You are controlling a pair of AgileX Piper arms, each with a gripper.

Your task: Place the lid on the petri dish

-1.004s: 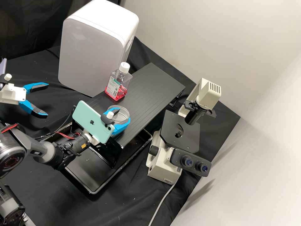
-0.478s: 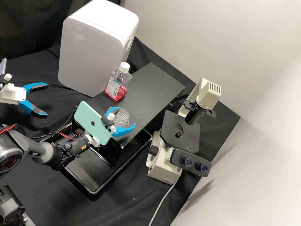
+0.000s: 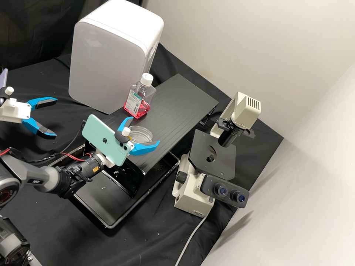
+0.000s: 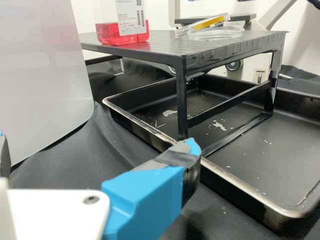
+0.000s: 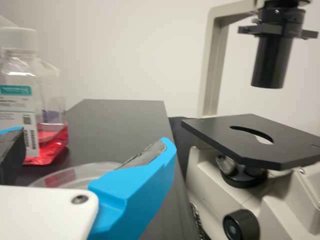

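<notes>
The right gripper is now released and raised off the petri dish; the lid is tilted on the dish.

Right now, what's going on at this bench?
The right arm's blue-fingered gripper is open at the round clear plastic petri dish on the black ribbed raised platform, with its fingers spread to either side and not gripping it. The clear lid appears to be on the dish, but it sits tilted. The left gripper hangs open off to the side, holding nothing.
</notes>
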